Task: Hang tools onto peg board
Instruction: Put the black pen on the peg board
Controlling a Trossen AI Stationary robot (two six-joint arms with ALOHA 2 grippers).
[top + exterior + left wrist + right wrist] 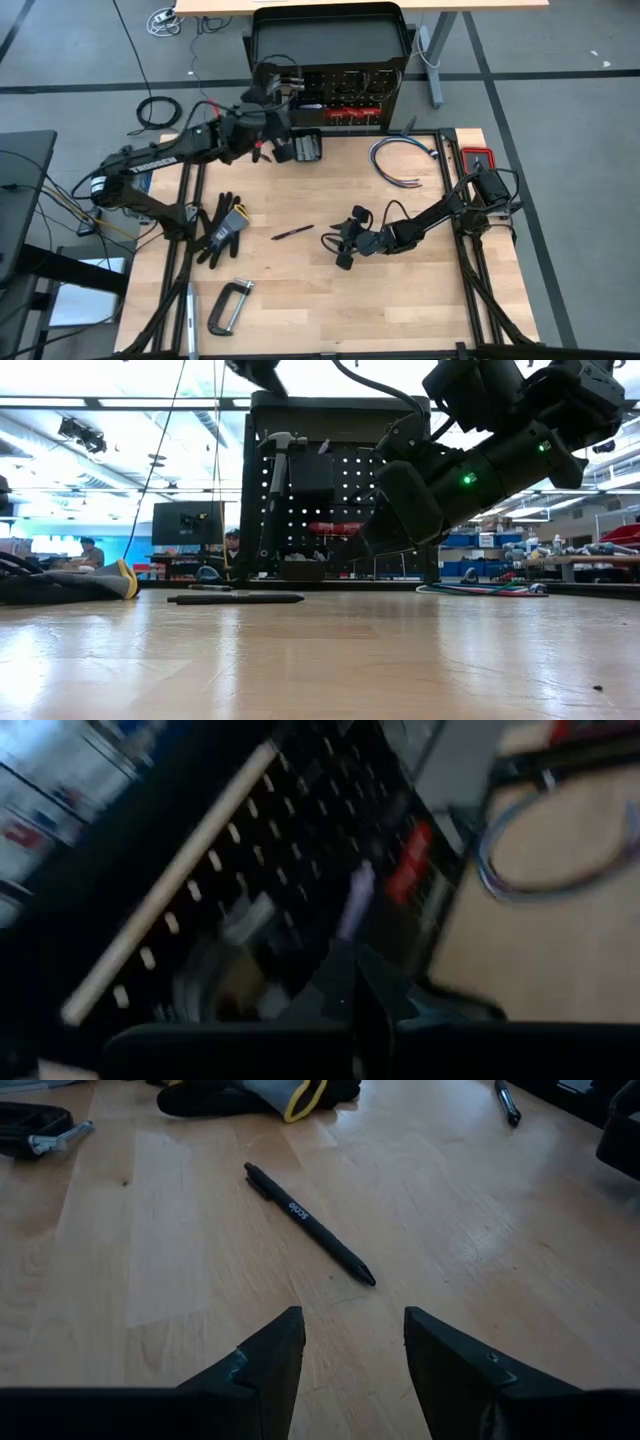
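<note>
Hammer (272, 478) beside left gripper (272, 92)

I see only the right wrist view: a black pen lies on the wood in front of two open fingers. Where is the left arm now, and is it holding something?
Observer: In the high view the left gripper is up at the peg board, at the table's far edge. It is shut; what it grips, I cannot tell.
Operator: Is any tool already on the board?
Observer: Yes. The low view shows a hammer hanging on the board's left part.
Operator: What else lies on the table that I do not see well?
Observer: A C-clamp lies near the front left corner, and the cables lie at the far right. Your right gripper is open, near the pen.
</note>
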